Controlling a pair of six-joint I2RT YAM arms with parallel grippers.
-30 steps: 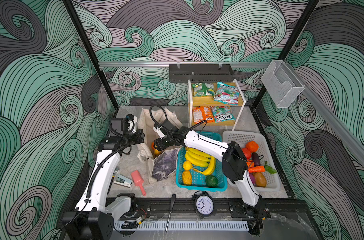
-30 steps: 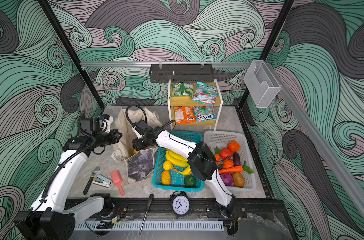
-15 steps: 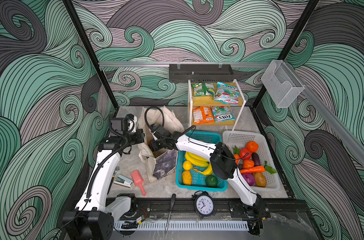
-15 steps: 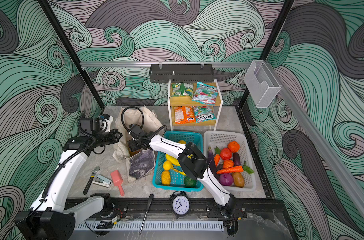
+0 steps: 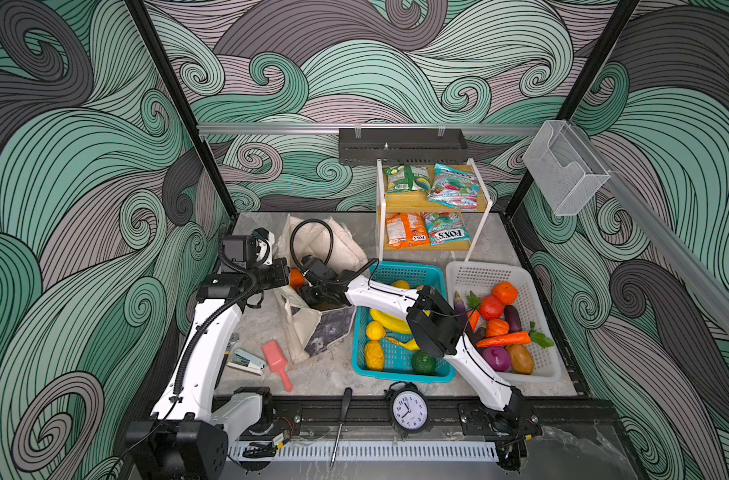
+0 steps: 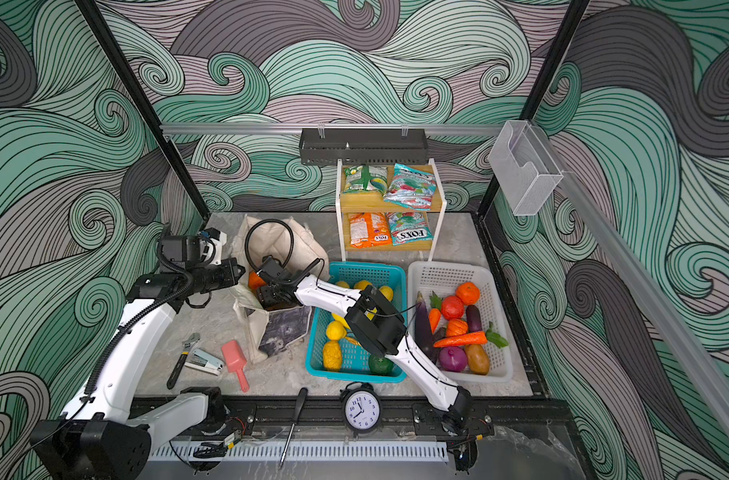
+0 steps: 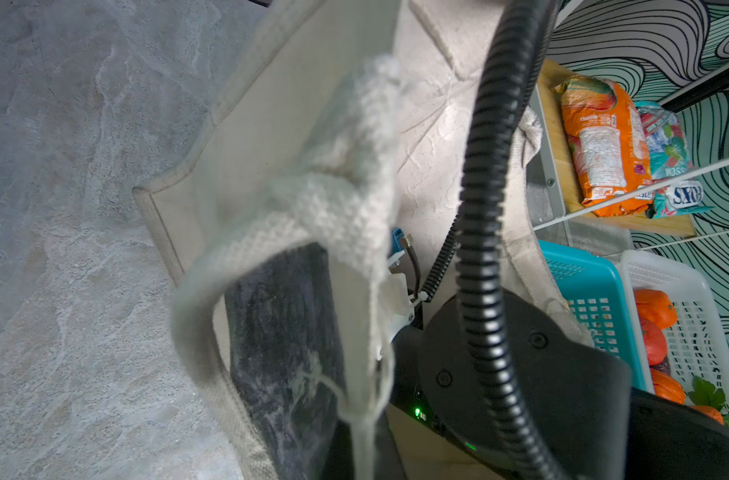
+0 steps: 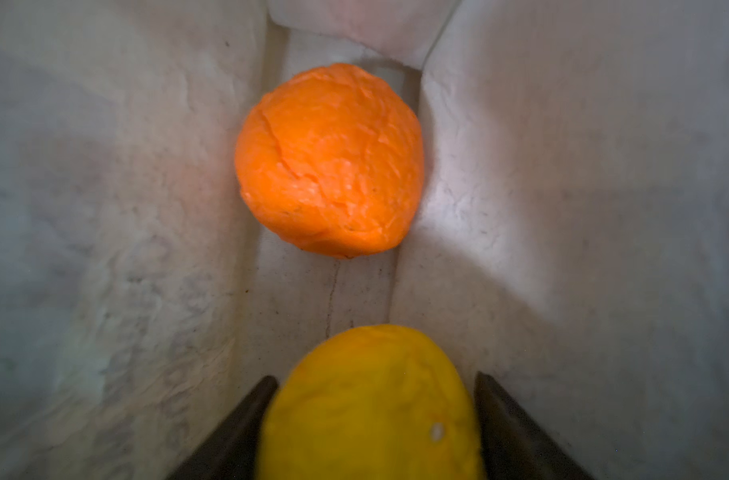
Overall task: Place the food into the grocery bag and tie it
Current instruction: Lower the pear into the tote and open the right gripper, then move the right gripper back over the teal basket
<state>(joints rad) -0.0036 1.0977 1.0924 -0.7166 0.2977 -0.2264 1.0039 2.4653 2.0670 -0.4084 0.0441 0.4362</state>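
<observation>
The beige grocery bag (image 5: 313, 336) stands open at the left of the table in both top views, its print side (image 6: 284, 328) facing front. My left gripper (image 5: 283, 274) is at the bag's left rim, shut on its cream handle (image 7: 346, 199), which hangs slack. My right gripper (image 8: 375, 376) is down inside the bag, open, with a yellow-orange fruit (image 8: 371, 407) between its fingers and a gap showing on one side. An orange (image 8: 329, 158) lies on the bag's floor beyond it and also shows in the bag's mouth (image 5: 297, 277).
A teal basket (image 5: 400, 270) with bananas and lemons sits right of the bag, under my right arm. A white basket (image 5: 479, 270) holds more produce. Snack packets lie on the back shelf (image 5: 429, 203). A clock (image 5: 410, 409), screwdriver (image 5: 340, 419), pink scoop (image 5: 275, 361) and stapler (image 5: 246, 361) lie in front.
My right arm has swung left and reached down into the bag with the yellow-orange fruit, and its jaws have widened. The left arm has not moved.
</observation>
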